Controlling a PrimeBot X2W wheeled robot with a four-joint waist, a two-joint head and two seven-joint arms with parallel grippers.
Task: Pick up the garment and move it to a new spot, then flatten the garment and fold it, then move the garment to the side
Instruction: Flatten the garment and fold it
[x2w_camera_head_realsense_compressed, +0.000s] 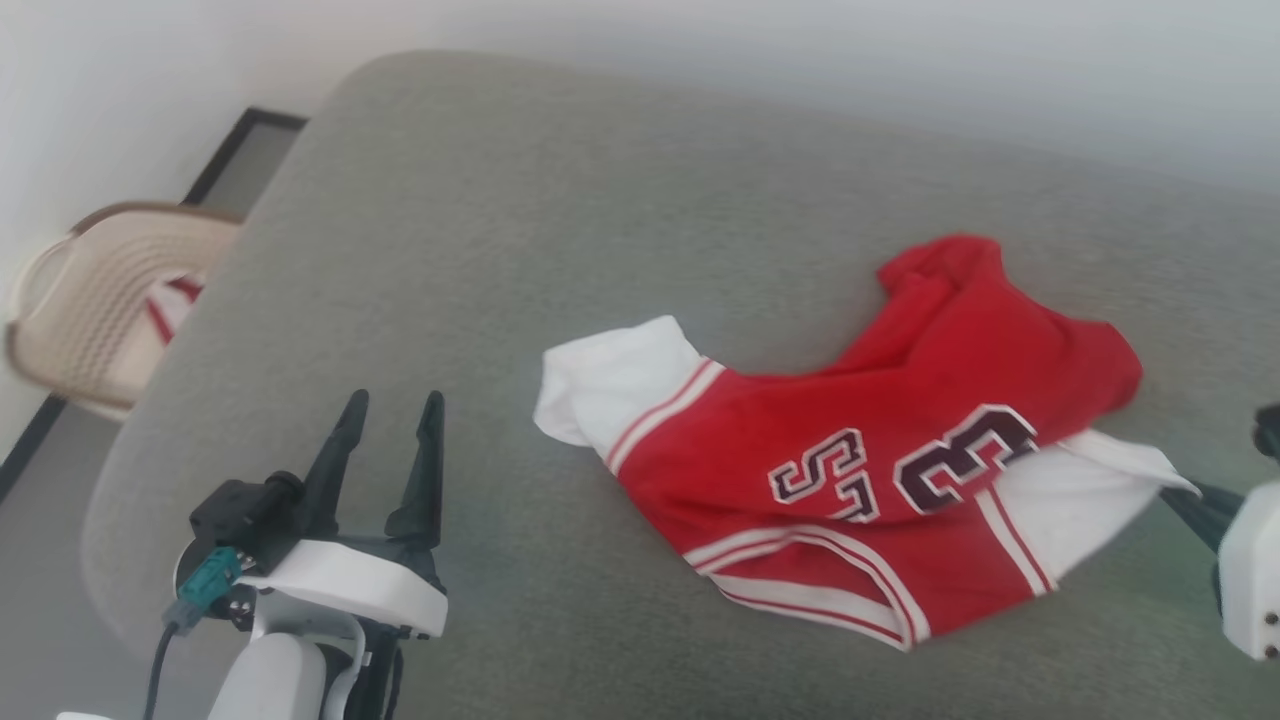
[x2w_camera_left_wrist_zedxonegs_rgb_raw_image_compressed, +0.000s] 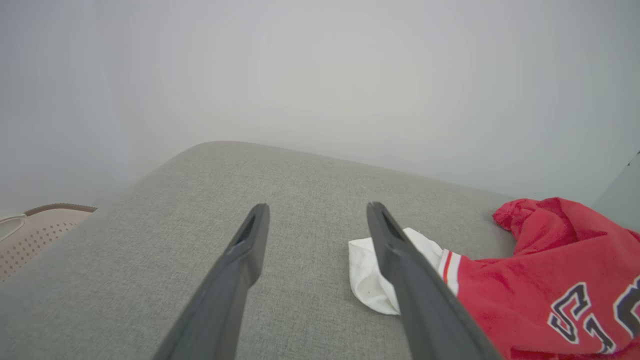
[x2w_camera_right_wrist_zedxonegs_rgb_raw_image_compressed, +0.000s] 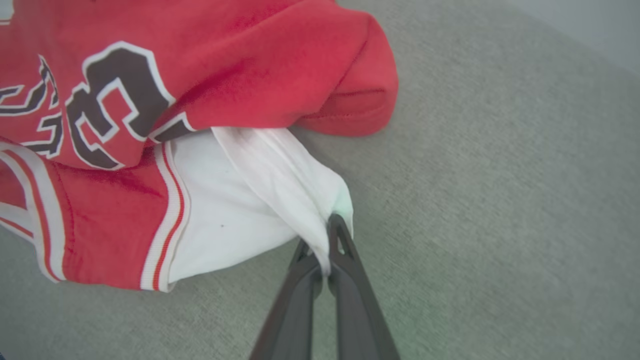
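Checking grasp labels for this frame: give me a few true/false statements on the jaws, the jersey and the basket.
1. The jaws of the right gripper are shut on a white sleeve of the red jersey. True.
2. The jaws of the left gripper hold the other white sleeve. False: they stand open and empty, to the left of that sleeve.
3. The red jersey lies flat and smoothed on the grey cushion. False: it is bunched and creased.
4. A beige perforated basket sits past the cushion's left edge. True.

Garment (x2w_camera_head_realsense_compressed: 850, 420) soft matt cloth; cushion (x2w_camera_head_realsense_compressed: 600, 250) coarse grey woven fabric; basket (x2w_camera_head_realsense_compressed: 100, 300) perforated plastic.
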